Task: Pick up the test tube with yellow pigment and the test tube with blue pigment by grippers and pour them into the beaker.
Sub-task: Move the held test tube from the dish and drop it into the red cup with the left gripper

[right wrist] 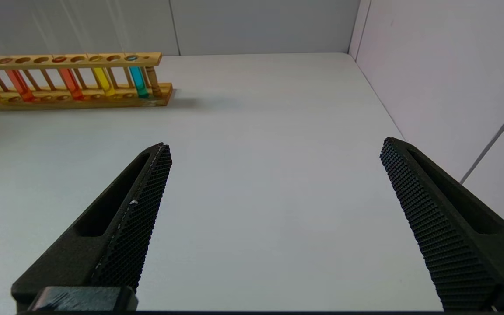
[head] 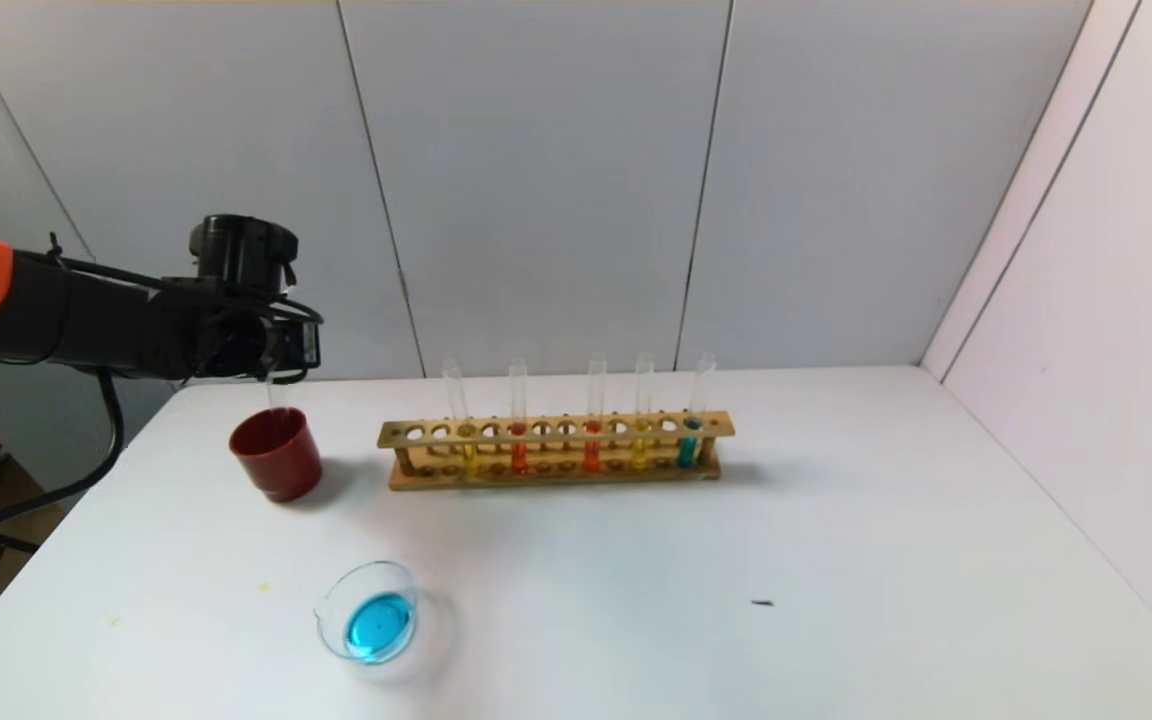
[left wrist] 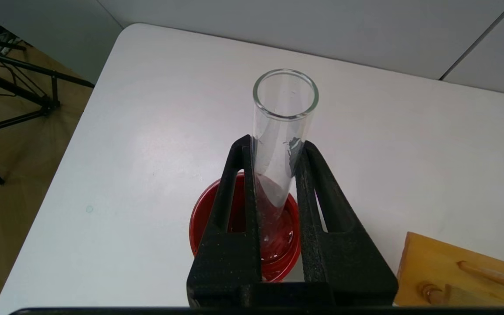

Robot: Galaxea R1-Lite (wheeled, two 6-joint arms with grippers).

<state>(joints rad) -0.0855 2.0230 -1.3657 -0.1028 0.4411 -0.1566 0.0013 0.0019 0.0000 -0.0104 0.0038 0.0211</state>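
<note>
We find the left claw (left wrist: 278,175) clamped on an empty, upright test tube (left wrist: 283,127), the red cup (left wrist: 208,218) directly beneath; right claw (right wrist: 274,183) agape, idle.

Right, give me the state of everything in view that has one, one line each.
Left gripper: shut on the empty test tube, above the cup.
Clear glass empty test tube: upright, lower end inside the cup.
Dark-red opaque cup: upright on the table.
Low clear glass beaker: holds blue liquid.
Wooden test tube rack: holds five tubes: two yellow, two orange-red, one blue.
Right gripper: open, empty, over the table.
</note>
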